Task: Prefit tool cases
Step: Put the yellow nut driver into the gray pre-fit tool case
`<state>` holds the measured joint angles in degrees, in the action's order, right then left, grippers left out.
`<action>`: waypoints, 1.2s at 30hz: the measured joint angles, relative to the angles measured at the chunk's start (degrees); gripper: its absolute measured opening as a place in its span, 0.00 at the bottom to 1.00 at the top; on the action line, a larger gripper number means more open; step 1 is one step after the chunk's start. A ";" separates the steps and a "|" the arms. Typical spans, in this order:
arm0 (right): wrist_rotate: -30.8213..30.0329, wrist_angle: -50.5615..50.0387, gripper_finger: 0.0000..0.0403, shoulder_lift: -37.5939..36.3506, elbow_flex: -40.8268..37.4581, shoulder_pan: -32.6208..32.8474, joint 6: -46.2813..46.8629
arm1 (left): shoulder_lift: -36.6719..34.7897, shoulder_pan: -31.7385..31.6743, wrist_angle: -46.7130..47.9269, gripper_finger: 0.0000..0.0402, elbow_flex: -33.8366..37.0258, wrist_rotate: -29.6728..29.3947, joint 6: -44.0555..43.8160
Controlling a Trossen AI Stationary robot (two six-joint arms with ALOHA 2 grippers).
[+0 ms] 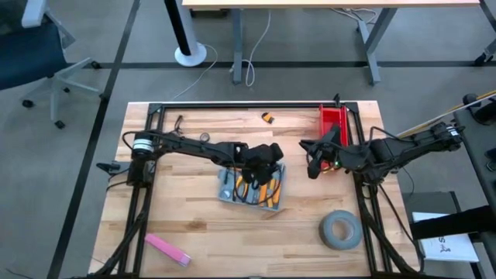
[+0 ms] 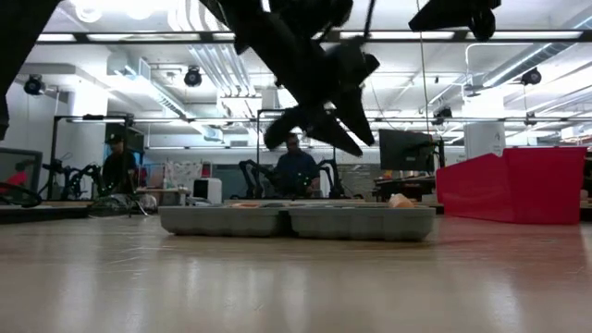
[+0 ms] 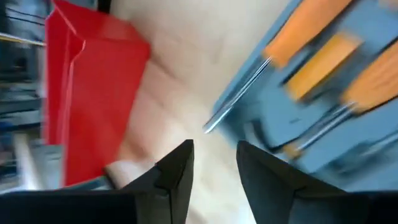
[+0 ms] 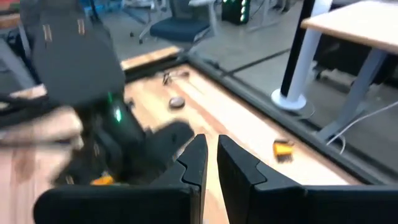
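The open blue-grey tool case (image 1: 252,188) lies at the table's (image 1: 194,225) centre, the left pincer (image 1: 273,159) hovering narrowly parted over its 1 o'clock corner, the right pincer (image 1: 311,167) closed, empty, at 3 o'clock.

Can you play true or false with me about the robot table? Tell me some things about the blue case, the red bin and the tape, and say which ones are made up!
1. The tool case lies open on the table with orange-handled tools in it. True.
2. The left gripper is above the case. True.
3. The red bin sits on the table's left side. False: it is at the far right, by the right gripper.
4. The grey tape roll is inside the case. False: it lies apart, on the table's near right.
5. The pink object is held by the right gripper. False: it lies alone on the table's near left.
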<state>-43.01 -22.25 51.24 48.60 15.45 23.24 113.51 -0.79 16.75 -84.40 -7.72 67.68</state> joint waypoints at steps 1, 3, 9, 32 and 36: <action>0.60 -1.16 0.05 0.00 0.00 0.12 1.12 | -0.77 -0.01 1.49 0.30 0.00 2.69 -2.44; 1.17 -3.14 0.05 0.00 0.00 0.40 3.23 | -2.25 -0.01 3.17 0.28 0.00 7.31 -6.93; 1.84 -6.30 0.05 1.46 0.00 0.84 6.24 | -4.44 0.95 5.48 0.21 0.11 9.30 -15.70; 18.59 -5.80 0.05 22.02 0.00 0.83 6.14 | -4.80 4.01 12.98 0.19 4.83 13.01 -84.44; 22.94 -5.18 0.05 25.40 0.00 0.83 6.29 | -4.78 4.01 9.04 0.19 7.35 12.93 -91.86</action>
<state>-20.07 -27.43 76.64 48.60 16.27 29.54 108.73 3.22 25.79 -77.05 5.21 -24.18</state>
